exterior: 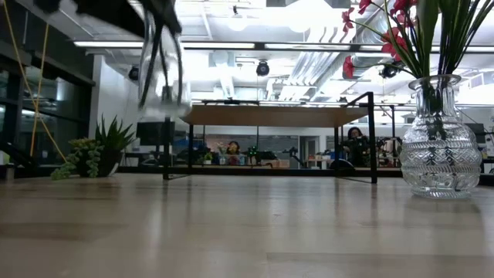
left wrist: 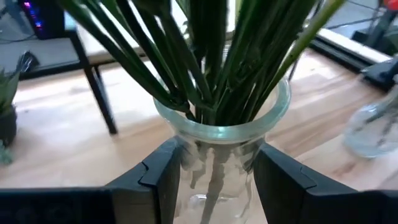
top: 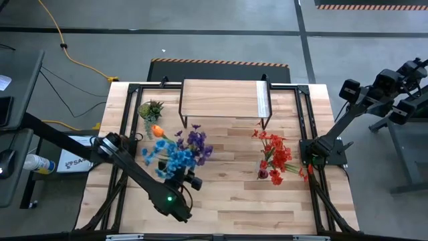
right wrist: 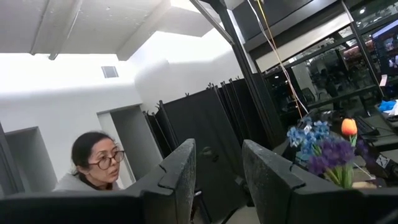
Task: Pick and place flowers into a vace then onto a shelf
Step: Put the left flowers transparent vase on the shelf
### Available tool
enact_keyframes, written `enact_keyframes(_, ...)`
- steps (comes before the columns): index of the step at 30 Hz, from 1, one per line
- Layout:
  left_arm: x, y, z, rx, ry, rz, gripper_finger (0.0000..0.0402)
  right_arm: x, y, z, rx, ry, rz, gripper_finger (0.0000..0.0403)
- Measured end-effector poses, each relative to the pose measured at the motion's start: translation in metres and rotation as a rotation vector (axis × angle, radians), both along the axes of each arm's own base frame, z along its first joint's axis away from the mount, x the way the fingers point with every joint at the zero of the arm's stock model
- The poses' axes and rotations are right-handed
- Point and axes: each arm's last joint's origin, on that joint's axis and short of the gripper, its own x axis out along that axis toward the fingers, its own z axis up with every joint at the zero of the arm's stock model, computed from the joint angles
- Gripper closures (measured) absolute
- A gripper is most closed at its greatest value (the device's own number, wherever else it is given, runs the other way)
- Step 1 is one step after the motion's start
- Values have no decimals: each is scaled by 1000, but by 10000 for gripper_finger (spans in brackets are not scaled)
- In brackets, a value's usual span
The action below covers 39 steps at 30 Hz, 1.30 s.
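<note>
A clear glass vase holds green-stemmed flowers with blue, purple and one orange bloom. My left gripper is shut on this vase over the table's left-middle. In the low view the vase hangs above the tabletop. A second glass vase with red flowers stands on its base at the right. The shelf stands on its black legs at the far middle. My right gripper is raised beyond the table's right edge, open, with nothing between its fingers. My left gripper pinches the vase's neck, just under the rim, between its two fingers, one on each side. The fingers come from the table's near left, slanting a little downward. The vase is lifted clear of the table, about upright, its stems rising above the fingers.
A small spiky green plant sits at the far left, beside the shelf's left legs. Bare wood stretches between the two vases and along the near edge. A person shows in the room beyond the table.
</note>
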Motion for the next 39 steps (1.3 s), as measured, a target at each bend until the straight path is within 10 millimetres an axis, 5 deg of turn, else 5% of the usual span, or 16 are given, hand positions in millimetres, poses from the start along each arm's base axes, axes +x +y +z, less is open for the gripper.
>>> enact_keyframes(14,27,26,115,78,70,-141,196,-1,-1,3,23,-26,-18,279)
enact_keyframes(21,34,49,156,149,75,-137,196,-1,-1,3,8,-36,-21,279)
enact_keyframes(39,61,149,171,176,155,116,196,-1,0,3,-1,-45,8,279)
